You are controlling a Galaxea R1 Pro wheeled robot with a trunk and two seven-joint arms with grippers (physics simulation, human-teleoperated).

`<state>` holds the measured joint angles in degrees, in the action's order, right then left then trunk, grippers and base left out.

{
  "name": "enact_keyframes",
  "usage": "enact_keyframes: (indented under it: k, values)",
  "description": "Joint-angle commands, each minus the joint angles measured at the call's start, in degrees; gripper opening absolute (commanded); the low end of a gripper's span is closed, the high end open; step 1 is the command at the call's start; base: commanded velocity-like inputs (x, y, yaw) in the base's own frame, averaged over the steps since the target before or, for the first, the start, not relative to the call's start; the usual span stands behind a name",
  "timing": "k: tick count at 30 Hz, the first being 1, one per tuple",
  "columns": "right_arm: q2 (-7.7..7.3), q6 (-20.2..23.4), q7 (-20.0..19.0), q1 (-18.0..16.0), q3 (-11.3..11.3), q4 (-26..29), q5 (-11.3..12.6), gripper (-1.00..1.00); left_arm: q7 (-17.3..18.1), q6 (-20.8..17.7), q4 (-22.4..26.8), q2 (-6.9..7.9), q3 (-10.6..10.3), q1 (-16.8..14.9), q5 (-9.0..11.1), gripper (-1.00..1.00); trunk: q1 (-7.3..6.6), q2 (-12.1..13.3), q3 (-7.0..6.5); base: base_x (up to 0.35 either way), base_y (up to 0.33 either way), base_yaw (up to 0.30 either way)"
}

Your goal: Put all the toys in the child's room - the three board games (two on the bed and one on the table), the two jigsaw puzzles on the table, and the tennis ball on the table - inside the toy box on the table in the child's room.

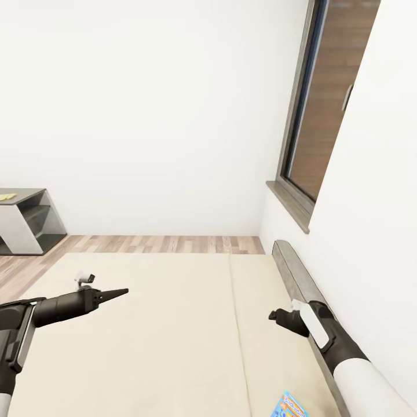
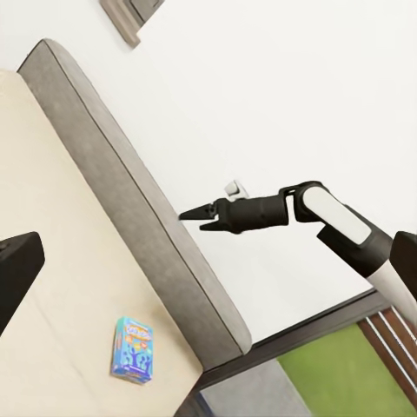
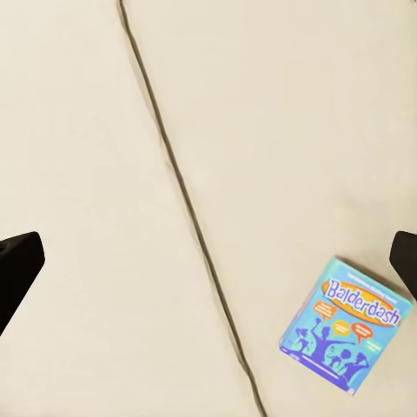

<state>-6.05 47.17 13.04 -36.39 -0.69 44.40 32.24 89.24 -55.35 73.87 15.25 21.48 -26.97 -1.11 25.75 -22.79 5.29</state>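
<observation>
Right wrist view — blue board game point(image 3: 347, 326) on bed point(image 3: 104, 130)

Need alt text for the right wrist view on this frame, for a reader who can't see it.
A small blue board game lettered Balderdash lies flat on the cream bed, beside a dark seam running across the mattress. The dark tips of the right gripper's fingers show at both edges of the picture, set wide apart with nothing between them.

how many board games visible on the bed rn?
1. A small blue board game lies flat on the cream bed, near the grey headboard, at the head view's bottom edge beside the right arm. A second could lie outside the views.
</observation>
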Motion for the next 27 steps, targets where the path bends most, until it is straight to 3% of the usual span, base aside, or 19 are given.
enact_keyframes:
  k: [1,27]
  values:
    - [0.00,0.2,0.5,0.0,0.0,0.2,0.6,1.00,0.3,-0.6,0.1,0.02,0.0,0.0,-0.1,1.00,0.04,-0.1,0.14,0.000,0.000,0.000]
    - [-0.41,0.8,0.8,-0.1,-0.1,0.4,0.5,1.00,0.8,-0.5,1.1,0.12,-0.2,0.0,0.0,1.00,0.04,-0.1,2.19,0.000,0.000,0.000]
